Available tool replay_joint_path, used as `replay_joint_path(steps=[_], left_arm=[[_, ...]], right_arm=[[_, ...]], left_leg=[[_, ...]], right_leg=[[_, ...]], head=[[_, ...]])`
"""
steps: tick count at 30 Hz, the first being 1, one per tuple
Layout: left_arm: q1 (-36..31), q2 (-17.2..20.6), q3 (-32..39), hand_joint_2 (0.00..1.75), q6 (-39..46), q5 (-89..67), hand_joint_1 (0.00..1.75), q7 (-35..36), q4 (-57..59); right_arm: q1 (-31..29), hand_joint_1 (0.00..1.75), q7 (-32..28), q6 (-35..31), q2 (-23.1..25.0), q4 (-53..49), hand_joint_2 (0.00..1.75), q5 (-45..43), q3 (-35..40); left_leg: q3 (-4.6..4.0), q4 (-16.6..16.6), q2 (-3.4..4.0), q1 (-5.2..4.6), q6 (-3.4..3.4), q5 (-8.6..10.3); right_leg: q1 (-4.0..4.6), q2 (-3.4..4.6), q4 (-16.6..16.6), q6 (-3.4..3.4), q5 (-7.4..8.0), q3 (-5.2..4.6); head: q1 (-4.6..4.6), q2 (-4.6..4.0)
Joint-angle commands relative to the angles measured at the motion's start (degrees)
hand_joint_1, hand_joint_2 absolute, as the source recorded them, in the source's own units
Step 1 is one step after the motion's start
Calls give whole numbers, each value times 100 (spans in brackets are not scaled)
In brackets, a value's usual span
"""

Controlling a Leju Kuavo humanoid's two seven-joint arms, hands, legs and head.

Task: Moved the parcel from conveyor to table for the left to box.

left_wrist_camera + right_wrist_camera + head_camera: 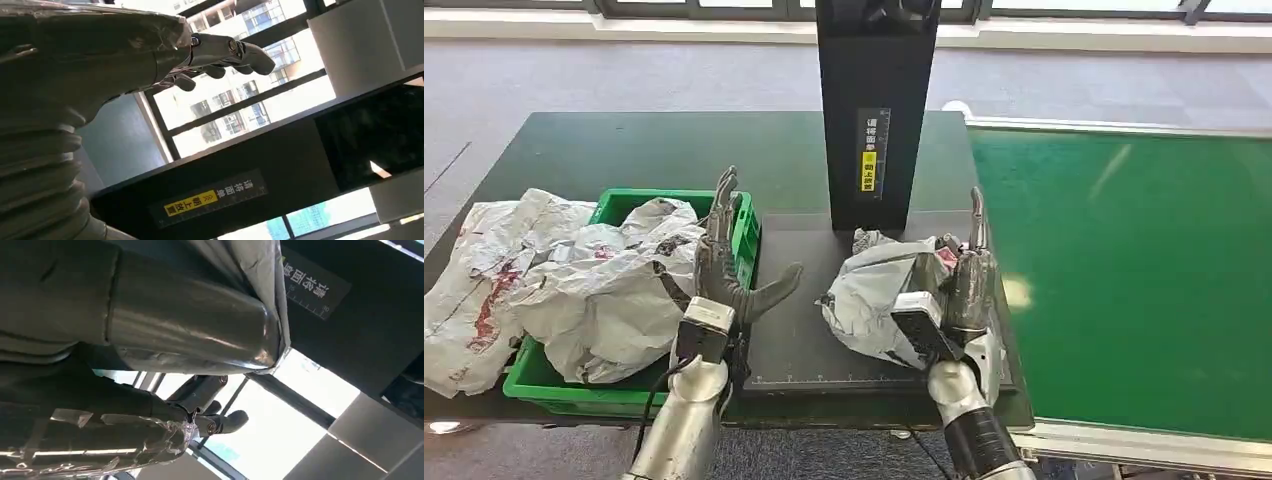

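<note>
The green crate [746, 232] sits left of the black mat [804, 330] on the bench [624, 150], heaped with crumpled poly-bag parcels [574, 280]. The left hand [724, 265] hovers at the mat's left edge, fingers spread, grasping nothing. The parcel [869, 300] lies on the mat's right half, in front of the black scanner column [877, 110]. The right hand [964, 290] rests against the parcel's right side; it is not grasping. The parcel appears light, soft and slippery; take hold across the bulk, not a loose fold. The green conveyor [1124, 270] runs right of the mat. Grey carpet and windows lie beyond.
</note>
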Motion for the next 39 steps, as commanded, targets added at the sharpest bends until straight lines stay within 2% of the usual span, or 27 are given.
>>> replay_joint_path(steps=[1, 9, 11, 19, 20, 22, 24, 30, 32, 33, 37, 39], left_arm=[[409, -168, -47, 175, 47, -85, 0, 22, -40], [372, -164, -97, 175, -56, -326, 0, 66, -2], [192, -63, -334, 175, -365, -677, 0, 251, 273], [105, -121, -329, 175, -374, -703, 0, 259, 416], [73, -42, -435, 175, -482, -824, 0, 267, 472], [-257, -9, -697, 175, -997, -1346, 0, 628, 1027], [-507, -138, -667, 175, -968, -1494, 0, 736, 1535], [-557, -150, -646, 175, -971, -1494, 0, 739, 1630], [-954, -217, -752, 175, -852, -1904, 0, 958, 2562], [-1369, -232, -793, 175, -732, -1898, 0, 987, 3631], [-1486, -232, -976, 175, -681, -1865, 0, 1033, 3877], [-1556, -232, -1090, 175, -513, -2048, 0, 1272, 4058]], right_arm=[[-372, 0, 374, 53, -124, 719, 0, 363, -446], [-459, 0, 649, 195, -95, 866, 0, 612, -560], [-518, 0, 658, 263, -72, 931, 0, 678, -602], [-544, 0, 659, 267, -58, 956, 0, 702, -624], [-546, 0, 656, 288, -57, 966, 0, 707, -625], [-633, 0, 645, 367, -12, 1041, 0, 763, -657], [-666, 0, 651, 382, 11, 1064, 0, 790, -669], [-668, 0, 650, 384, 15, 1062, 0, 793, -671], [-677, 0, 647, 417, 36, 1072, 0, 836, -670], [-756, 0, 645, 329, 74, 1130, 0, 908, -720], [-686, 0, 666, 327, 55, 1024, 0, 924, -729], [-655, 0, 639, 346, 60, 981, 0, 933, -741]], left_leg=[[18, -8, 7, -1, 4, -3], [38, -15, 11, 0, 6, -10], [32, -12, 8, -1, 6, -8], [25, -9, 4, -1, 4, -5], [19, -7, 5, -4, 3, -3], [29, -11, -2, 0, 4, -4], [25, -7, -15, 1, 4, -1], [13, -5, -11, -2, 3, 1], [26, -8, -13, 1, 4, -1], [25, -8, -25, 1, 7, 4], [18, -2, -5, -4, 3, 0], [26, -4, -7, -1, 4, -3]], right_leg=[[-1, 7, -10, 1, -1, 17], [1, 11, -20, 1, -4, 39], [0, 8, -15, 0, -4, 33], [0, 3, -12, 0, -3, 26], [-3, 5, -7, 0, -3, 17], [0, 0, -13, -2, -4, 31], [2, -13, -11, -2, -5, 31], [-2, -10, -5, 0, -3, 16], [2, -12, -12, -1, -5, 31], [2, -25, -15, 0, -2, 36], [-2, -4, -5, -1, -1, 18], [1, -5, -9, -2, -3, 27]], head=[[0, 0], [0, -2], [0, -2], [0, -2], [-2, -2], [-2, -2], [-2, -2], [-2, -2], [-2, -2], [-2, 0], [-2, -2], [-2, 0]])
